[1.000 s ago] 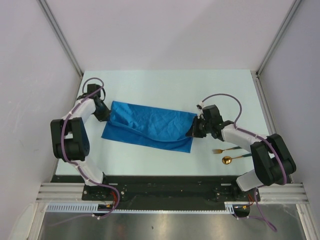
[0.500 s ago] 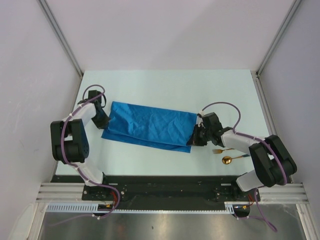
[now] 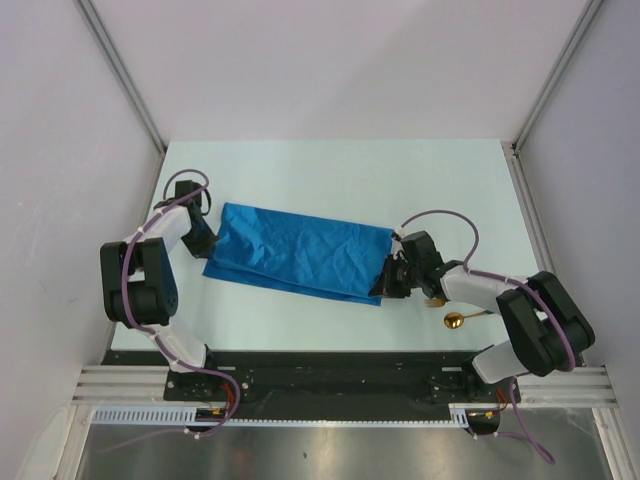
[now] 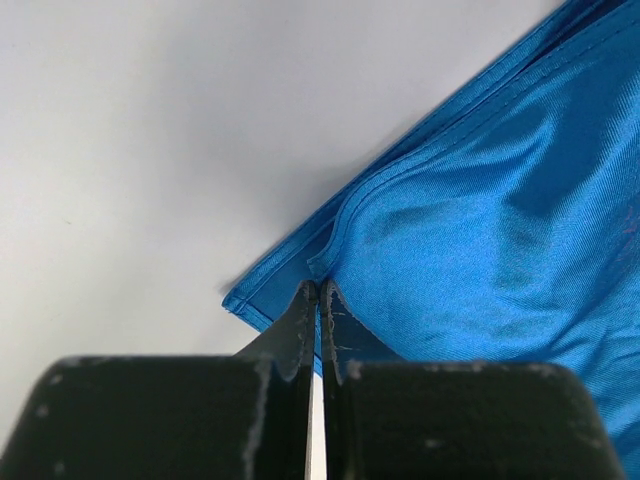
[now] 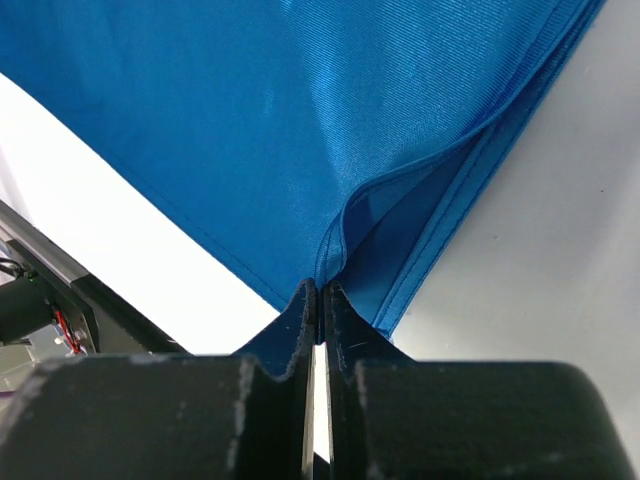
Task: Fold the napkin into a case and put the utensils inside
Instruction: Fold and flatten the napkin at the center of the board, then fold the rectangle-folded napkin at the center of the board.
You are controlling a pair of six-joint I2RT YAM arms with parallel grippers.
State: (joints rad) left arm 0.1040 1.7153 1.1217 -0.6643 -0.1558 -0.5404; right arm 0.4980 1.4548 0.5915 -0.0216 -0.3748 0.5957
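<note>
On the pale worktop [image 3: 330,175] the napkin [image 3: 300,255] lies mid-surface as a long folded band, doubled over and creased, running from far-left down to near-right. Left pincer [image 4: 320,292] is at the band's left end, jaws pressed almost together with a thin blue hem nipped between the tips. The top layer's edge bulges up off the lower layer right at the grip. Right pincer [image 5: 321,292] is at the right end's near corner, jaws down to a sliver, clamped on the top layer's corner. That corner is lifted, so a dark gap shows between the layers. Both arms sit low over the worktop. Spoon [image 3: 455,320] lies right of the napkin, apart from it, beside the right arm, gold bowl pointing left. Fork [image 3: 434,301] lies just beyond the spoon, mostly hidden under the right forearm, only its gold head showing.
</note>
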